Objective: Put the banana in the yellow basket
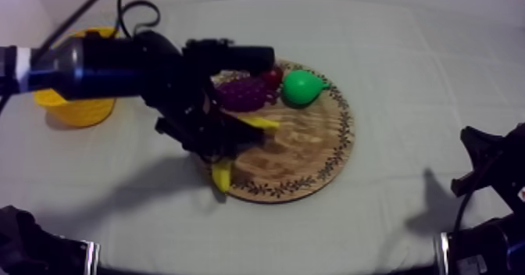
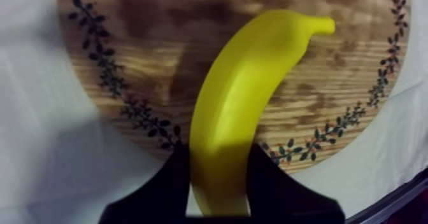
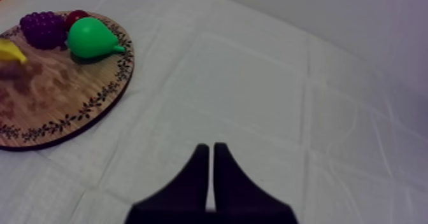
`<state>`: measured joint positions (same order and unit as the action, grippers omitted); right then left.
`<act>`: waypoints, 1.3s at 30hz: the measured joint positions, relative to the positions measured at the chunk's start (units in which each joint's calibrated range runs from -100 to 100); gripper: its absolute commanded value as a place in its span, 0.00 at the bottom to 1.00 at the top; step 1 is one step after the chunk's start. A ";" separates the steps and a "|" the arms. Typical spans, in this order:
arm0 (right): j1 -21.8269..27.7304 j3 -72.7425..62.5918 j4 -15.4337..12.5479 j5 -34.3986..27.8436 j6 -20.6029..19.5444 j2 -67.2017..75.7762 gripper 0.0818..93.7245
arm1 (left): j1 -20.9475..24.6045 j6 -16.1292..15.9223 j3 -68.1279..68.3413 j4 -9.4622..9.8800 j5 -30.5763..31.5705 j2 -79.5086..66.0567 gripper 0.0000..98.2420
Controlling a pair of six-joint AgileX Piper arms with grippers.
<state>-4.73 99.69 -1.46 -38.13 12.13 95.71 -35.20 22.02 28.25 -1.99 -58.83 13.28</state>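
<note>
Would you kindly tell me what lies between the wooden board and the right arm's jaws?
Just bare cloth lies between the wooden board and the right arm's jaws, as the right wrist view shows.

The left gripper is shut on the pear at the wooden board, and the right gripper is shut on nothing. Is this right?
No: the left gripper is shut on the banana, not the pear; the left wrist view shows it. The rest is right.
</note>
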 measured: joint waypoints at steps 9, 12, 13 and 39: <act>0.00 0.00 0.00 0.00 0.00 0.00 0.00 | 5.57 0.16 -6.03 5.94 -13.37 -14.47 0.27; 0.00 0.00 0.00 0.00 0.00 0.00 0.00 | 9.37 -1.10 -8.63 7.46 -17.40 -18.65 0.27; 0.00 0.00 0.00 0.00 0.00 0.00 0.00 | 10.84 -1.68 -9.58 7.88 -18.33 -19.81 0.27; 0.00 0.00 0.00 0.00 0.00 0.00 0.00 | 39.09 -8.08 -11.33 8.97 -7.55 -2.65 0.30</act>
<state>-4.73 99.69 -1.46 -38.13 12.13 95.71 3.89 13.95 16.92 6.99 -66.38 10.64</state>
